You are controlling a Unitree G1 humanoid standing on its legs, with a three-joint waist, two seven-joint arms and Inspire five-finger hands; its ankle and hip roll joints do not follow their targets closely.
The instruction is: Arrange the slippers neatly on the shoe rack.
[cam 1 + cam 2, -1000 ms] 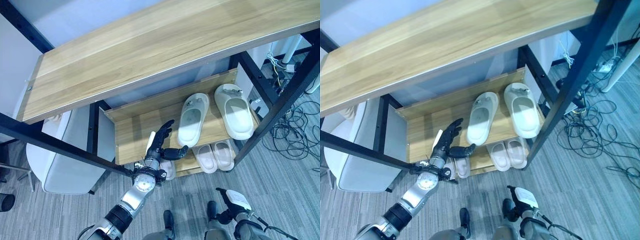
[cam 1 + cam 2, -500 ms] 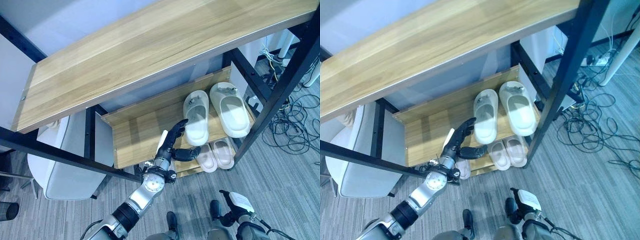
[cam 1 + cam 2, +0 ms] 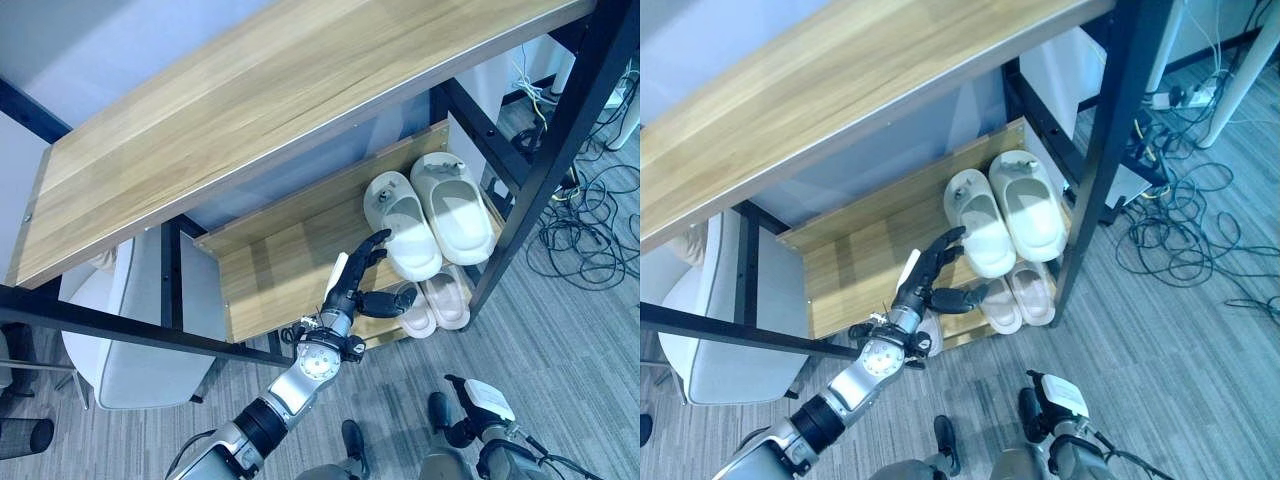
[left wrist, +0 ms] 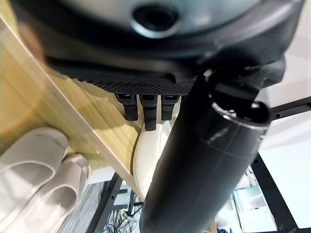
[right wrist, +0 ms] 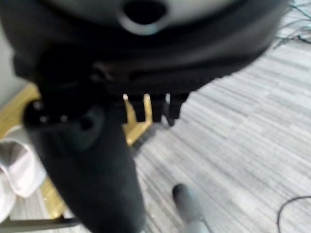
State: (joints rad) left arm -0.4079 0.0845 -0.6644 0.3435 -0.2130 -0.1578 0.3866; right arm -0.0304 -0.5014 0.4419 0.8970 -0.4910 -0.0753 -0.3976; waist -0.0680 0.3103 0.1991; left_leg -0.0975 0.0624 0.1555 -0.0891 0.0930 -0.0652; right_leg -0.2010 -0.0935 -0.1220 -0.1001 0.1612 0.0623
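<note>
Two large white slippers lie side by side at the right end of the rack's middle shelf (image 3: 270, 275): the left slipper (image 3: 402, 225) and the right slipper (image 3: 455, 205). My left hand (image 3: 355, 285) reaches over the shelf's front edge, open, with straight fingers (image 4: 146, 109) against the left slipper's near side (image 4: 146, 155). A pair of smaller pinkish slippers (image 3: 437, 300) sits on the bottom shelf below. My right hand (image 3: 480, 400) hangs low over the floor, open and holding nothing.
A wide wooden top shelf (image 3: 250, 120) overhangs the rack. Black frame posts (image 3: 540, 170) stand at the right front. Loose cables (image 3: 590, 215) lie on the grey floor to the right. A white chair (image 3: 110, 330) stands left of the rack.
The camera has shifted. My left hand has reached further right to the left white slipper, which now lies closer to and more in line with the right one.
</note>
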